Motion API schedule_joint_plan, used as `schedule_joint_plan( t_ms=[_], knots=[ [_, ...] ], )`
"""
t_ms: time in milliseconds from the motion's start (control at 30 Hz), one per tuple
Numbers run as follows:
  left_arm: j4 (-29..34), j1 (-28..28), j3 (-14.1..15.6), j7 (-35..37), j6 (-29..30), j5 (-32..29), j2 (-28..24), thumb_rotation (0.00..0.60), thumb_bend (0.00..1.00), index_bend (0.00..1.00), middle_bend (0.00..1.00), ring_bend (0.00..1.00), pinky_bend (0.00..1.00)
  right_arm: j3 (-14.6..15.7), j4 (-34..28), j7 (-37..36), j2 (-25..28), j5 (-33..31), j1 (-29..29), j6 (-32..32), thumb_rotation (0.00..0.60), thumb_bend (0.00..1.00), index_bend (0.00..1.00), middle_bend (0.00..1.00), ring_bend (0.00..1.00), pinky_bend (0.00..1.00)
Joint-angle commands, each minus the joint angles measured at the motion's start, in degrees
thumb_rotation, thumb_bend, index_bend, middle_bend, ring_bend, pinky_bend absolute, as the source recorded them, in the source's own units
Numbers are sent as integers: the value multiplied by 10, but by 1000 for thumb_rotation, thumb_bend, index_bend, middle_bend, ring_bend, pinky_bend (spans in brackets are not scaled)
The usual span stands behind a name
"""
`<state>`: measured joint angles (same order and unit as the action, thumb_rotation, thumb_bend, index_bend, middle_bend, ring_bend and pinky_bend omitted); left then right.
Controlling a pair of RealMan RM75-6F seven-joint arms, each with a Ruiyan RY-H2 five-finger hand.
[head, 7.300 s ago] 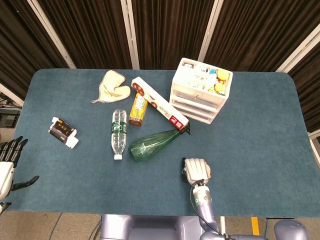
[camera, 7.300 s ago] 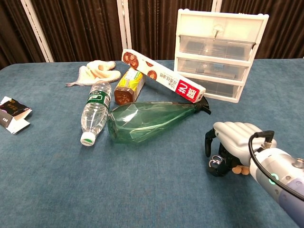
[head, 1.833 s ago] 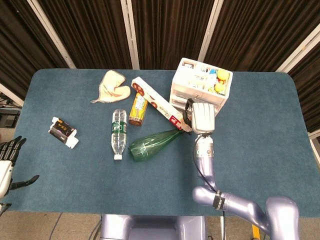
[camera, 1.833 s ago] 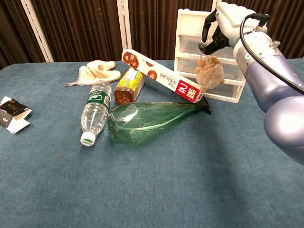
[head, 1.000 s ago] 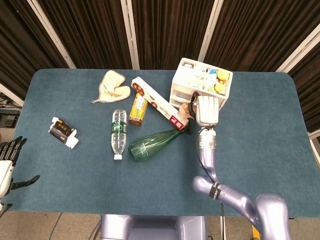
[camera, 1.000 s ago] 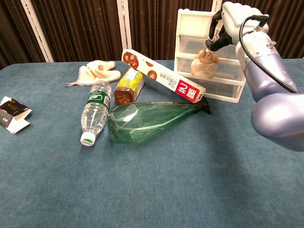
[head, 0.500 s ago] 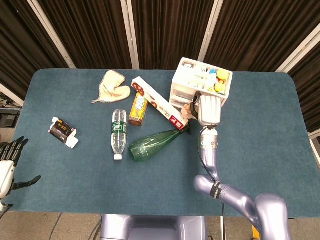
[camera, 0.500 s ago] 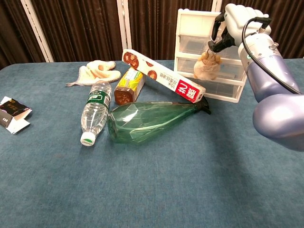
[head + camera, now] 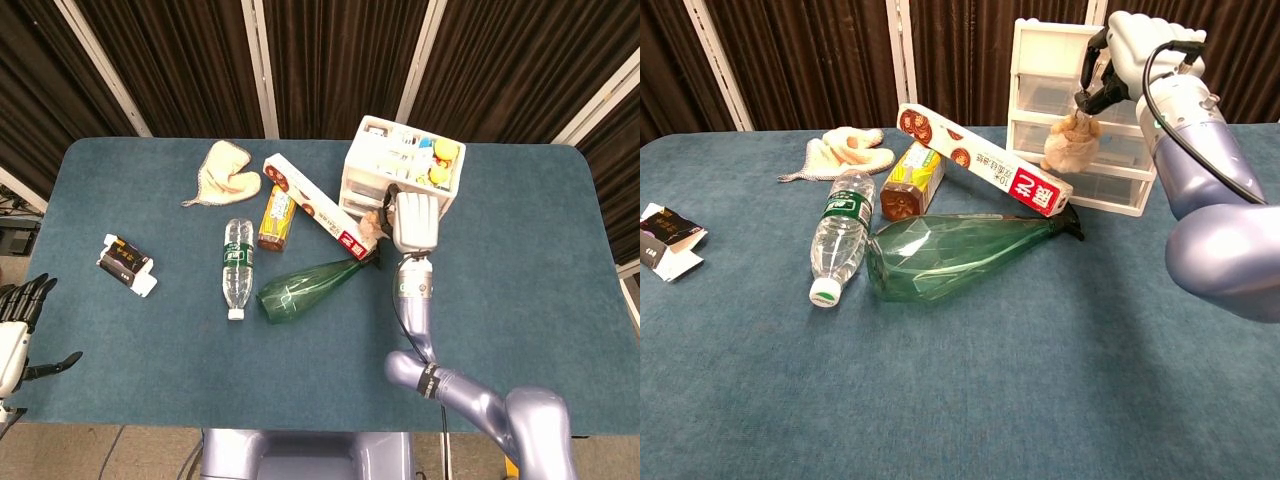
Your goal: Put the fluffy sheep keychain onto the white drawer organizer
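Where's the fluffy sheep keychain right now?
In the chest view the fluffy sheep keychain hangs from the right hand in front of the white drawer organizer, just above the red-and-white box.

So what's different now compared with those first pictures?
The right hand lifted the sheep off the near table and carried it up to the organizer's front, where it dangles. The left hand and the bottles stayed put.
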<state>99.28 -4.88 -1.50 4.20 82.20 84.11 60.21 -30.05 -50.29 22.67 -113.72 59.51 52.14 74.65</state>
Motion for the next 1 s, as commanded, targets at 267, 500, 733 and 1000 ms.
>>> schedule_joint_plan(
  t_ms=[267,500,733,1000],
  knots=[
    [0,0,0,0,-1,0,-1,600,74,0,0,0,0,-3,10,0,-2,-4,1,-3,600,278,534,1000,1000,898],
    [-1,-1,-2,-1,-1,-2,1,600,76,0,0,0,0,2,-1,-9,3,6,-4,8,600,260,486,1000,1000,897],
    [-1,-2,-1,1,-1,0,1,600,79,0,0,0,0,17,-56,-15,23,37,-22,46,600,258,485,1000,1000,897],
    [-1,1,3,5,6,13,-1,600,75,0,0,0,0,68,-175,-17,67,83,-88,108,600,259,511,1000,1000,888]
  ],
)
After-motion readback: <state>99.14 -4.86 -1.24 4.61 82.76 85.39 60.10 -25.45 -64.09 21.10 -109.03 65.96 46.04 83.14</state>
